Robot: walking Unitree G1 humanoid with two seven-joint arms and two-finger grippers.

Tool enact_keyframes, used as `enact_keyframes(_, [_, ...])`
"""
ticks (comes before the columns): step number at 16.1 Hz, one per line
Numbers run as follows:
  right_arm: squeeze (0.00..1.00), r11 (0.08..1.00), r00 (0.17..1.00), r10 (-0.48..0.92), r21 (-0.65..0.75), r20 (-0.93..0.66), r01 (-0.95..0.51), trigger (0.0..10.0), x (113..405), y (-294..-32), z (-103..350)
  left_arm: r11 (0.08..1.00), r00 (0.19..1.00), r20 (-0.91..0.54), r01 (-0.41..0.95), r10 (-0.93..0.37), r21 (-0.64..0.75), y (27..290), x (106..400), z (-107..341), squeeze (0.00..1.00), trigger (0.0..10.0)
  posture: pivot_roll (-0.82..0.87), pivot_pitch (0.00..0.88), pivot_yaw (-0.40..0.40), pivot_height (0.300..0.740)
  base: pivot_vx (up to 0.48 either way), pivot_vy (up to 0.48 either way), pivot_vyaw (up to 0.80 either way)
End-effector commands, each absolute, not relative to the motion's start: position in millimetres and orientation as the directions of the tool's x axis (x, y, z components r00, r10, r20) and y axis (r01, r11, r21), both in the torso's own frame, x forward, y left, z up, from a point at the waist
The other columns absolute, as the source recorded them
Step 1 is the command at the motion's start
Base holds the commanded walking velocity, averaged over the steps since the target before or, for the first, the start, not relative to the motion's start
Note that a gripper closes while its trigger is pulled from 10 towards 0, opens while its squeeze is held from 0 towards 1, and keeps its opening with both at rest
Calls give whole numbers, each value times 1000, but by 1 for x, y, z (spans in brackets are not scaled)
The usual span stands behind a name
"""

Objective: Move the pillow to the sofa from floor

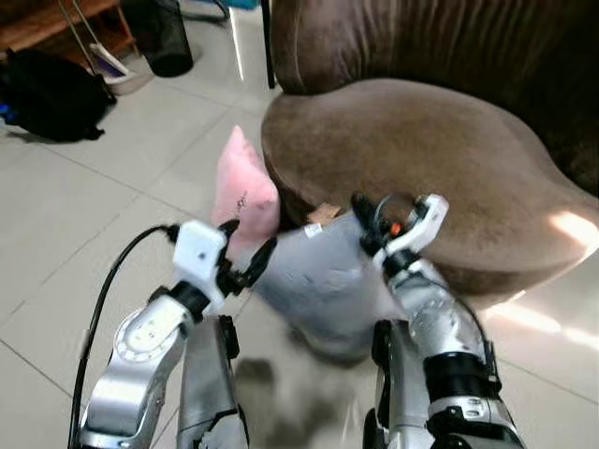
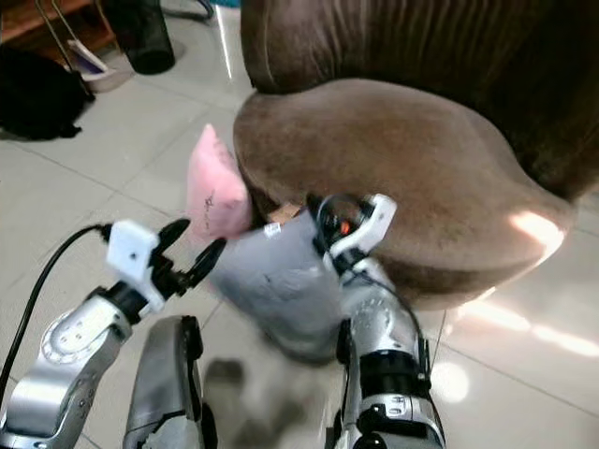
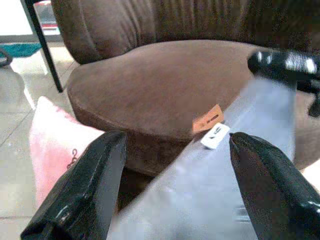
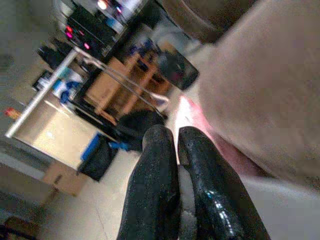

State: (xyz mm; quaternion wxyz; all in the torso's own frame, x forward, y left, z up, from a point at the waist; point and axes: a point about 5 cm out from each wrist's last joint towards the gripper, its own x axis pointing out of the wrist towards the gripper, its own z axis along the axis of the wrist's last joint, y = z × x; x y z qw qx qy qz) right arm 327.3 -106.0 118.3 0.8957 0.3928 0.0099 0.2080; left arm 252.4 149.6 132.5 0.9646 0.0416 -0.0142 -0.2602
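A grey pillow (image 1: 318,281) hangs blurred between my two arms, just in front of the brown sofa (image 1: 421,159) seat. My right gripper (image 1: 367,223) is shut on the pillow's upper right corner; the right wrist view shows its fingers (image 4: 155,165) pinched on thin grey fabric. My left gripper (image 1: 248,264) stands open at the pillow's left edge, fingers (image 3: 85,190) spread wide with the grey pillow (image 3: 210,190) between them. A pink pillow (image 1: 241,192) stands on the floor, leaning against the sofa's left side.
A black bag (image 1: 51,94) lies on the tiled floor at far left. A black bin (image 1: 159,33) and a wooden shelf (image 1: 56,19) stand behind it. A thin black leg (image 1: 269,47) rises beside the sofa's back.
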Motion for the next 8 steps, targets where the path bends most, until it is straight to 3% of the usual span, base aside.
enact_keyframes(1, [0,582,913,302,705,274,-404,0,333,-112,163,838,837,47,541,-545,75,147,254,134,0,10000,15,34,3,485,0,0,0])
enact_keyframes(4, [0,584,922,108,726,373,-363,0,340,-138,221,845,839,101,528,-535,86,145,260,136,0,10000,9,25,-4,485,0,0,0])
enact_keyframes(8, [0,661,924,-38,703,381,-263,0,343,-163,243,846,834,146,522,-532,105,141,266,145,0,10000,6,2,-2,485,0,0,0])
